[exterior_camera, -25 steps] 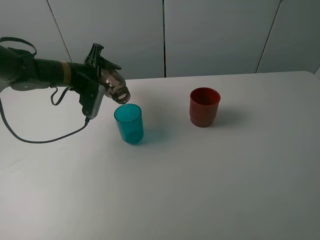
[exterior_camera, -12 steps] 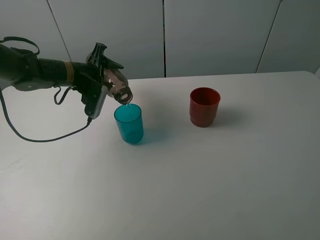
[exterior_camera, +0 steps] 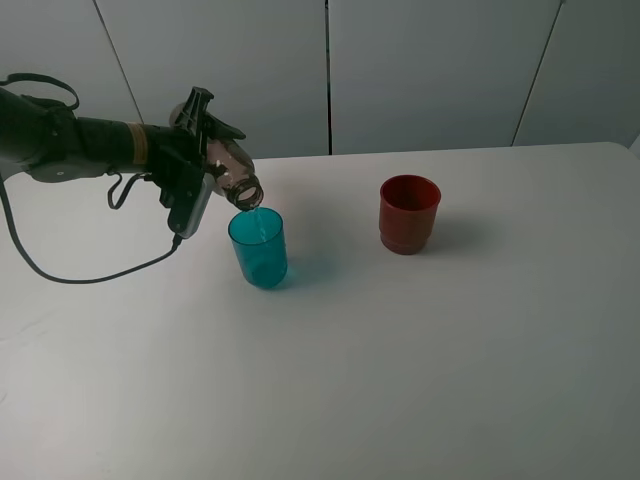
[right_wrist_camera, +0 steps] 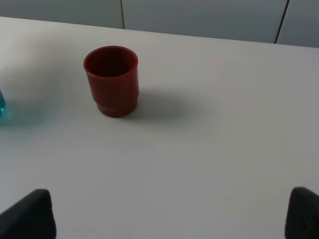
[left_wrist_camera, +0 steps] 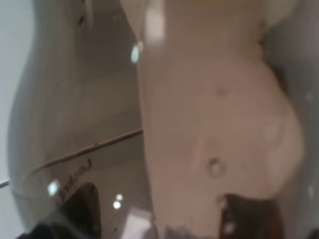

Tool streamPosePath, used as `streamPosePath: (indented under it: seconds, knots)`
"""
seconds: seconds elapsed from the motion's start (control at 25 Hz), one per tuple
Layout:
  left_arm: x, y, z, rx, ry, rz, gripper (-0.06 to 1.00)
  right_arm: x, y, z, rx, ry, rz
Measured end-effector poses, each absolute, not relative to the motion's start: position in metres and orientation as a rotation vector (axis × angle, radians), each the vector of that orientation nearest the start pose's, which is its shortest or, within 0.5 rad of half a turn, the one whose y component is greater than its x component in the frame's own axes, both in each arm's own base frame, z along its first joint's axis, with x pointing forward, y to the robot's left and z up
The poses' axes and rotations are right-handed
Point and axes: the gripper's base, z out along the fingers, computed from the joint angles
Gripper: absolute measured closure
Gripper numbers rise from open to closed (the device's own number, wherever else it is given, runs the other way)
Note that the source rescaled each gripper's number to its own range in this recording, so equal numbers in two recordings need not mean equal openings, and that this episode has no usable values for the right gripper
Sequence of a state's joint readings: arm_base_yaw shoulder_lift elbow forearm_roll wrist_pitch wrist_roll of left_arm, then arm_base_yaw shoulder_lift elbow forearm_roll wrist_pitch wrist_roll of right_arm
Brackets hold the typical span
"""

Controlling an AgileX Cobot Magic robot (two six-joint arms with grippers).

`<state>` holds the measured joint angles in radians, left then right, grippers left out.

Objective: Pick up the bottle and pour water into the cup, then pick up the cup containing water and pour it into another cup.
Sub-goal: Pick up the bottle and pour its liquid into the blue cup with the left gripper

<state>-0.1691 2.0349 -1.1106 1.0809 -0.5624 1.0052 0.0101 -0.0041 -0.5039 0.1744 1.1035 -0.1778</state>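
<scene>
Two cups stand on the white surface (exterior_camera: 420,360) in the exterior high view. The teal cup (exterior_camera: 258,248) is left of the middle and upright. The red cup (exterior_camera: 408,214) is well apart to its right and a little further back, also upright. The left arm reaches in from the left edge, and its left hand (exterior_camera: 210,165) is clamped around the bottle (exterior_camera: 234,176). The bottle is in the air and tipped steeply, with its open neck pointing down and to the right. Its mouth hangs just above the near-left part of the teal cup's rim and does not touch it. A thin stream of water is running into the cup. A black cable (exterior_camera: 90,277) loops from the arm down onto the surface. Grey wall panels (exterior_camera: 430,70) close off the back.

The left wrist view is filled by the bottle (left_wrist_camera: 214,109), a blurred, pale, clear wall pressed close to the lens. Dark parts of the hand show along one edge.

The right wrist view shows the red cup (right_wrist_camera: 111,79) upright on the surface (right_wrist_camera: 214,149). A sliver of the teal cup (right_wrist_camera: 1,105) sits at the edge of the picture. The right hand (right_wrist_camera: 164,216) is spread wide, its two dark fingertips (right_wrist_camera: 27,214) far apart with only bare surface between them.
</scene>
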Motion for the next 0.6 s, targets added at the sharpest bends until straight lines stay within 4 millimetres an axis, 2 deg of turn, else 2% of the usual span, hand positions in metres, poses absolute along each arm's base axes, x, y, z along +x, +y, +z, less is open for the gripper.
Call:
streamPosePath:
  seconds: [0.6]
  knots:
    - [0.4003,-0.1159,0.1462,1.981,0.675,0.635,0.92,-0.0086,0.0140,0.2759,-0.207,2.058,0.107]
